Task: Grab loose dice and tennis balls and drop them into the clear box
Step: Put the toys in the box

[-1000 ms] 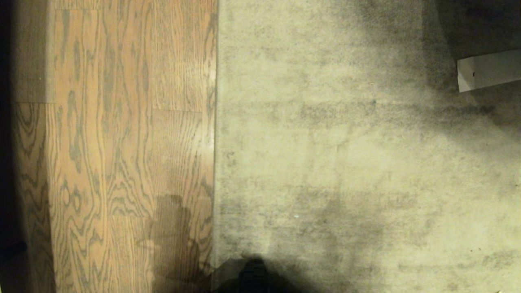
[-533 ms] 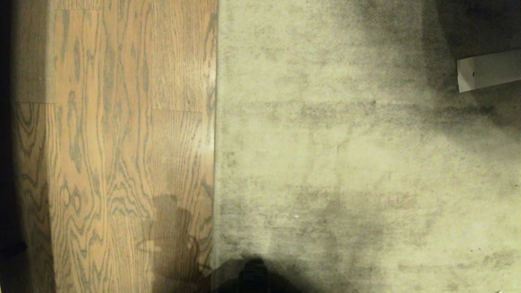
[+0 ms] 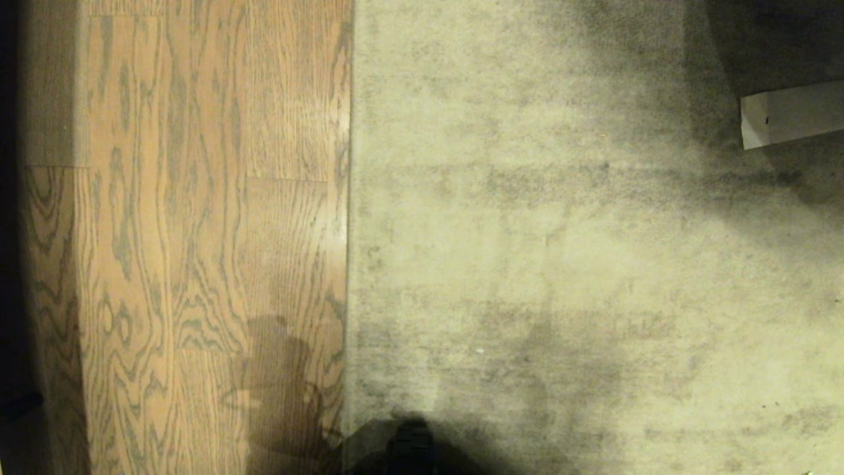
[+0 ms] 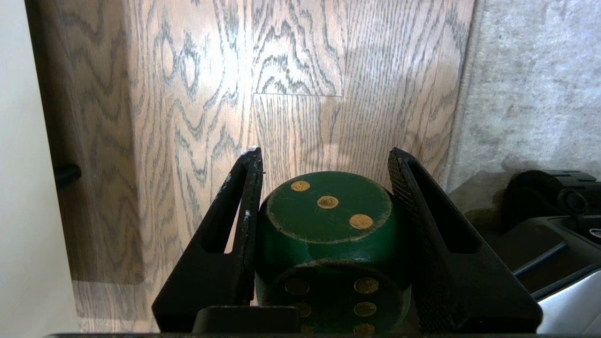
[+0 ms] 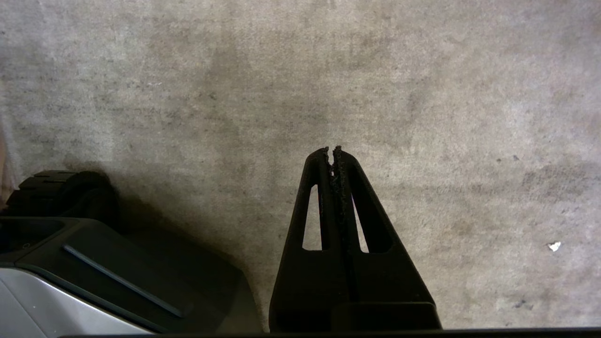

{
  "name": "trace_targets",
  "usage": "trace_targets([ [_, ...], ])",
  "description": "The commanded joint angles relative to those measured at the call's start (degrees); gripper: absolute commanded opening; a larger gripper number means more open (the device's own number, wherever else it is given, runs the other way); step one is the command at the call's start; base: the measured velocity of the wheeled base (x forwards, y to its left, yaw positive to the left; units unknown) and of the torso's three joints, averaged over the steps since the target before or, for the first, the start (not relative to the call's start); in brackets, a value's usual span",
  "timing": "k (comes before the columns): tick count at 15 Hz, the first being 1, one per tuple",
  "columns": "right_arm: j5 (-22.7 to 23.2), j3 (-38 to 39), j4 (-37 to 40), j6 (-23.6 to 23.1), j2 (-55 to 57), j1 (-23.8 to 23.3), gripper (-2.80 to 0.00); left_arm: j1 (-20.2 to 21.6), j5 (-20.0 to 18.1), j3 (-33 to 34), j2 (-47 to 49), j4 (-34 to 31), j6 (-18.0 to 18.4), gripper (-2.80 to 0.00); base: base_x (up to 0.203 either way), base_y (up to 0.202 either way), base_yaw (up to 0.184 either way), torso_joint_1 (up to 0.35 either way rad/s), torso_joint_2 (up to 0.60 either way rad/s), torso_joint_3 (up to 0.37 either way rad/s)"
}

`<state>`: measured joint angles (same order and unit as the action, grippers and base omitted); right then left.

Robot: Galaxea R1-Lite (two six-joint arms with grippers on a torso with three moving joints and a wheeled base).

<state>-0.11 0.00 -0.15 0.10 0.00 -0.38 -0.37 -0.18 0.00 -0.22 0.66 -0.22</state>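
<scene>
Wood-grain floor (image 3: 184, 231) and the pale grey rug (image 3: 560, 264) look just as they did a second ago in the head view, with no clear box in sight. Left wrist view: the left gripper (image 4: 324, 157) holds its jaws half-spread, clamped on the dark green die with gold pips (image 4: 328, 244), carried above the floorboards, so I judge delivery still lies ahead. Right wrist view: the right gripper (image 5: 332, 151) hangs over the rug, jaws pressed together and empty.

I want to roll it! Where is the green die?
In the left wrist view, the green die is squeezed in the left claw, above the wood floor.
</scene>
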Motion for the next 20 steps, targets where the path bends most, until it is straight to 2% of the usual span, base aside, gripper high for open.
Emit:
trace_targets([
  [1,-0.02,0.00,-0.03,-0.01,-0.02,-0.06,-2.80,-0.07,0.01,0.09,0.13,0.04,-0.05,-2.80,0.000,0.000,0.000,0.000,0.00,0.000],
  [20,0.00,0.00,-0.03,-0.01,0.00,-0.06,-2.80,-0.06,0.01,0.09,0.13,0.04,-0.07,-2.80,0.000,0.000,0.000,0.000,0.00,0.002],
])
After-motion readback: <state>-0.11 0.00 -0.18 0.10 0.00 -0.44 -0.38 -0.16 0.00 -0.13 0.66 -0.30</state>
